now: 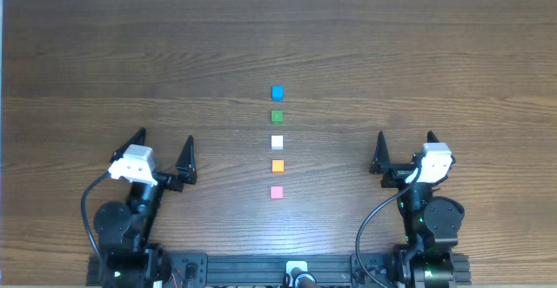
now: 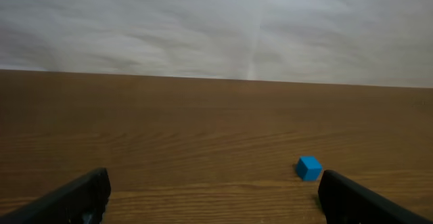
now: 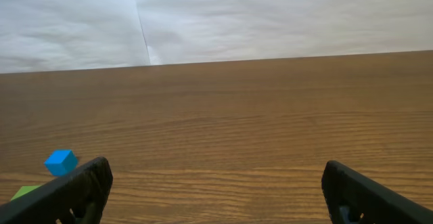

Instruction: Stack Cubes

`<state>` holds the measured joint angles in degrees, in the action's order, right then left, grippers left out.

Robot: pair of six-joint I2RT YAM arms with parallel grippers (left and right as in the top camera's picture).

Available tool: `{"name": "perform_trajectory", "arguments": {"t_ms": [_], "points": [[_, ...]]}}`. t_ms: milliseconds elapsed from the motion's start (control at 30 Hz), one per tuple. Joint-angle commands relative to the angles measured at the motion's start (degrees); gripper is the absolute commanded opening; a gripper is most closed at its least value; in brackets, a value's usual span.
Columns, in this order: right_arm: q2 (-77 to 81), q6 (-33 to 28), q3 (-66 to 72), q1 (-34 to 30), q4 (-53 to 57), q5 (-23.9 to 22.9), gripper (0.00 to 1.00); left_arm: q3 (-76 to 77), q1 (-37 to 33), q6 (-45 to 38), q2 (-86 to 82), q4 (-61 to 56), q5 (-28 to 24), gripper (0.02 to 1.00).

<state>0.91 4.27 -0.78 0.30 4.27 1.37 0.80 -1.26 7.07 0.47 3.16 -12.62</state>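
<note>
Brown wood-grain table [image 1: 418, 44] spreads under both arms, and a pale creased backdrop [image 2: 203, 21] rises past its far edge in the wrist views; five small cubes lie on the wood in one straight line running from 12 o'clock to 6 o'clock, midway between the arms, each apart from the next with a strip of bare wood between. At the 12 o'clock end sits the blue cube [image 1: 278, 92]; next toward 6 o'clock comes the green cube [image 1: 277, 116]; the white cube [image 1: 277, 141] holds the middle; the orange cube [image 1: 278, 165] follows; the pink cube [image 1: 277, 191] closes the line at the 6 o'clock end, nearest the arm bases; all five rest flat on the table, one layer deep.

Well out at 9 o'clock from the white cube stands the left gripper [image 1: 164, 140], its claw released, the two dark fingers spread wide with nothing between them; in its wrist view the blue cube lies on the wood ahead, near the tip of one finger [image 2: 358, 200] but apart from it. Well out at 3 o'clock from the white cube stands the right gripper [image 1: 406, 140], its claw likewise released and holding nothing; its wrist view shows the blue cube and a corner of the green cube near one finger, both apart from it.
</note>
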Motion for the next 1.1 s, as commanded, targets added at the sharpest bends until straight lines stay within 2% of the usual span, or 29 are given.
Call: {"name": "perform_trajectory", "arguments": {"t_ms": [33, 167, 467, 567, 733, 900, 1033, 1100], "points": [[-0.59, -0.09, 0.48, -0.26, -0.02, -0.66, 0.991, -0.02, -0.15, 2.25, -0.09, -0.59, 1.14, 0.998], [-0.59, -0.09, 0.48, -0.26, 0.0, -0.66, 0.993, 3.32, -0.15, 5.46, -0.09, 1.2, 1.14, 1.0], [-0.59, -0.09, 0.48, -0.26, 0.0, -0.66, 0.991, 20.9, -0.09, 5.6, 1.97, 11.67, 0.61, 1.0], [-0.59, -0.09, 0.48, -0.26, -0.02, -0.66, 0.993, 27.15, -0.09, 6.38, 8.98, 12.72, -3.17, 0.998], [-0.59, -0.09, 0.48, -0.26, -0.02, -0.66, 0.991, 42.38, -0.09, 15.52, 25.81, 22.01, -8.66, 0.998], [-0.59, -0.09, 0.48, -0.26, 0.0, -0.66, 0.993, 56.89, 0.28, 18.6, 41.18, 33.31, -19.17, 0.996], [-0.59, -0.09, 0.48, -0.26, 0.0, -0.66, 0.993, 62.75, 4.59, 21.97, 50.53, 38.07, -19.37, 0.996], [-0.59, -0.07, 0.48, -0.26, 0.0, -0.66, 0.991, 63.78, 8.68, 24.17, 54.27, 38.69, -16.85, 0.998]]}}
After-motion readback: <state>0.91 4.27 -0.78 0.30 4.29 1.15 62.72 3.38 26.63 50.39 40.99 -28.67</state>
